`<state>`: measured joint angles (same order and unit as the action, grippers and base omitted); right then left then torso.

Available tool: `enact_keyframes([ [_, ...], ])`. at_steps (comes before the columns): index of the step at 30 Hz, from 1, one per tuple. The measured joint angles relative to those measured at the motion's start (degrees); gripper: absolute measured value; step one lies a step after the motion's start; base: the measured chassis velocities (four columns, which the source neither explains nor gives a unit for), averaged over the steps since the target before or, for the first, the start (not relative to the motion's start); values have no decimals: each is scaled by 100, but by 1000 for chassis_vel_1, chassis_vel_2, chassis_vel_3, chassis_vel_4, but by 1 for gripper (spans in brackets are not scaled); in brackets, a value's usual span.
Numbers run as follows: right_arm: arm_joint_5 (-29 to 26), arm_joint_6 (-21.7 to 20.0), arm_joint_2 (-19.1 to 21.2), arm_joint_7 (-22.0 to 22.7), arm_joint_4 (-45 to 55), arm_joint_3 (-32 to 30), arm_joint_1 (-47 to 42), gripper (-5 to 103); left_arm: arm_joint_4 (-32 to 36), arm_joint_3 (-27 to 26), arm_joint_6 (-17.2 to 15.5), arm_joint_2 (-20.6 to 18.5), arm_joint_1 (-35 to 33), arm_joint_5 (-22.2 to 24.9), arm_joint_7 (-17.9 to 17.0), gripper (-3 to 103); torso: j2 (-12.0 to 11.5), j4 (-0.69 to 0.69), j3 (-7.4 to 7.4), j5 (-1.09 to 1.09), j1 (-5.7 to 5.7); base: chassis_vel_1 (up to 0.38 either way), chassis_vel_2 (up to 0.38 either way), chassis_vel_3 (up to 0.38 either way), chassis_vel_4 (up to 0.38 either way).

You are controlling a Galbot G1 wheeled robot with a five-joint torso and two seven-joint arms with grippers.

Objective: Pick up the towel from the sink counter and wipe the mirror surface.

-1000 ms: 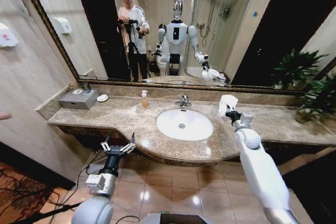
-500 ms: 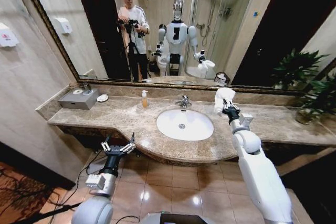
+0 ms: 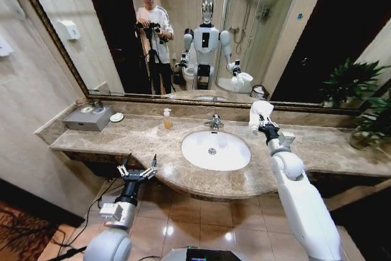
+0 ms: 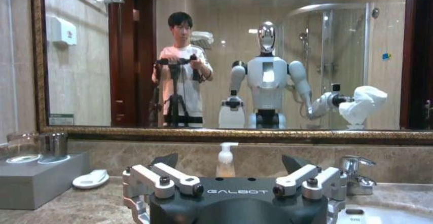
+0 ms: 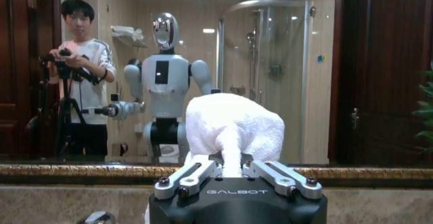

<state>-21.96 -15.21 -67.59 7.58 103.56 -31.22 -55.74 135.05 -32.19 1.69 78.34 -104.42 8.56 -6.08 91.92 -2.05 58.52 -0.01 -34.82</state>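
Note:
My right gripper (image 3: 264, 124) is shut on the white towel (image 3: 261, 112), holding it up above the sink counter (image 3: 153, 140) behind the basin's right side. The towel hangs just in front of the lower edge of the mirror surface (image 3: 293, 35); I cannot tell whether it touches the glass. In the right wrist view the bunched towel (image 5: 233, 125) stands up out of the shut gripper (image 5: 232, 169) and faces the mirror surface (image 5: 271, 57). My left gripper (image 3: 138, 169) is open and empty, in front of the counter's front edge. In its own wrist view the left gripper (image 4: 230, 162) points at the mirror surface (image 4: 121, 57).
A white oval basin (image 3: 215, 150) and chrome faucet (image 3: 214, 120) sit mid-counter. An orange soap bottle (image 3: 166, 118), a small dish (image 3: 116, 116) and a grey tray with glasses (image 3: 87, 117) stand to the left. A green plant (image 3: 371, 117) fills the counter's right end.
My right gripper lifted the towel up and back towards the mirror's lower edge, then held there. The head view itself has shifted a little. The left arm has stayed still.

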Motion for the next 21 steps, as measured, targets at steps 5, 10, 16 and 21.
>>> enact_keyframes([
  [5, -2, -19, -4, 25, 42, 12, -2, 11, 0, 0, 0, 0, 0, 0, 0, 100, 0, -1, 0, 1, 1, -50, 60, 73, -59],
  [10, -30, -56, -2, 60, 85, 23, 24, 11, 0, 0, 0, 0, 0, 0, 0, 100, 0, -1, 0, 0, 1, -53, 71, 57, -55],
  [16, -17, -73, -8, 27, 152, 22, -7, 11, 0, 0, 0, 0, 0, 0, 0, 100, 0, 0, 0, 1, 1, -73, 76, 66, -72],
  [21, 6, -91, -15, 57, 414, 30, -28, 11, 0, 0, 0, 0, 0, 0, 0, 100, 0, -1, 0, 2, 0, -70, 71, 82, -62],
])
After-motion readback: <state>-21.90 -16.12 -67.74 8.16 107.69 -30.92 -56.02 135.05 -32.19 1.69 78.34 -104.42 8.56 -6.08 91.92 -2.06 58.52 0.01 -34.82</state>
